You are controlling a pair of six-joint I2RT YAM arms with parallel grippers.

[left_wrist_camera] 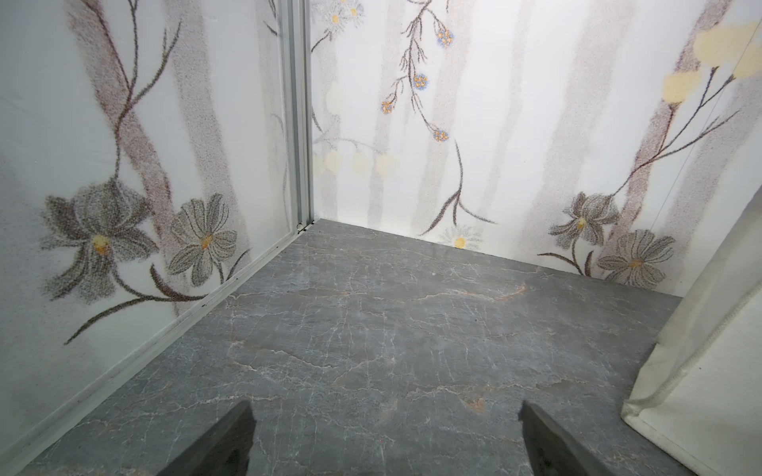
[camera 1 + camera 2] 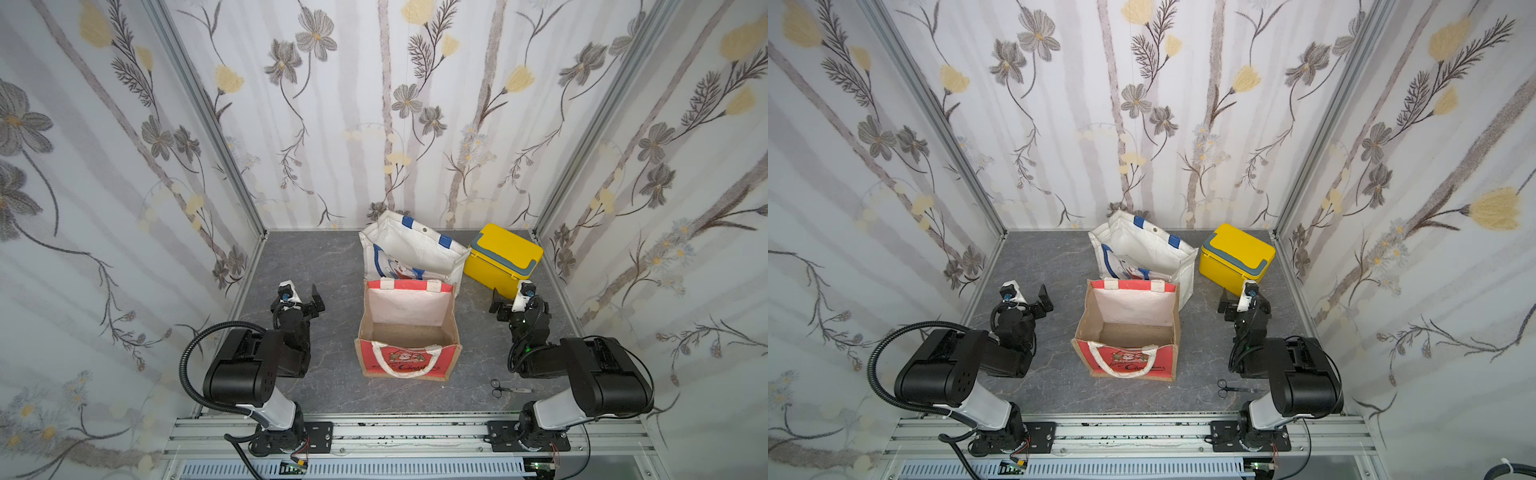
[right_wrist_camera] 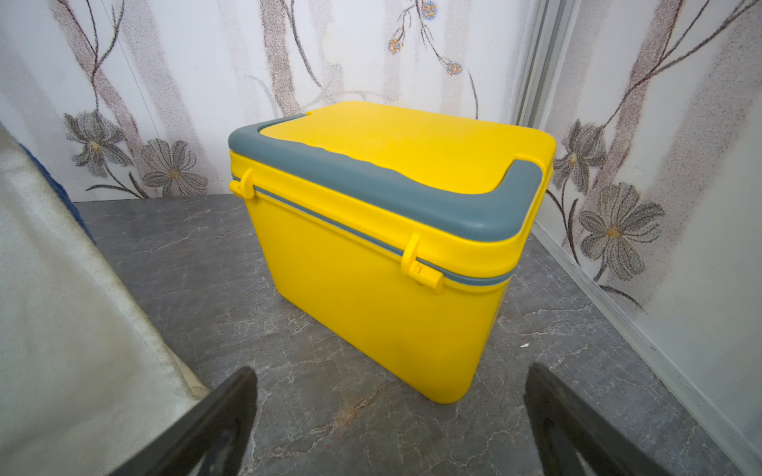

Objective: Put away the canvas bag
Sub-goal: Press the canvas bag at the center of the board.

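The white canvas bag (image 2: 411, 249) (image 2: 1142, 249), with blue handles and a printed side, stands slumped and open at the back middle of the grey floor. Its cloth side shows in the left wrist view (image 1: 701, 371) and the right wrist view (image 3: 62, 309). My left gripper (image 2: 301, 297) (image 2: 1034, 297) (image 1: 385, 416) hovers open to the left of the bags, with only bare floor between its fingers. My right gripper (image 2: 509, 297) (image 2: 1235, 297) (image 3: 391, 383) is open on the right, just in front of the yellow box, holding nothing.
A red jute tote (image 2: 409, 361) (image 2: 1127, 361) stands upright and open right in front of the canvas bag. A closed yellow box with a grey handle (image 2: 503, 257) (image 2: 1237, 253) (image 3: 391, 247) sits at the back right. Small scissors (image 2: 509, 389) (image 2: 1235, 388) lie near the right arm's base. Patterned walls enclose three sides.
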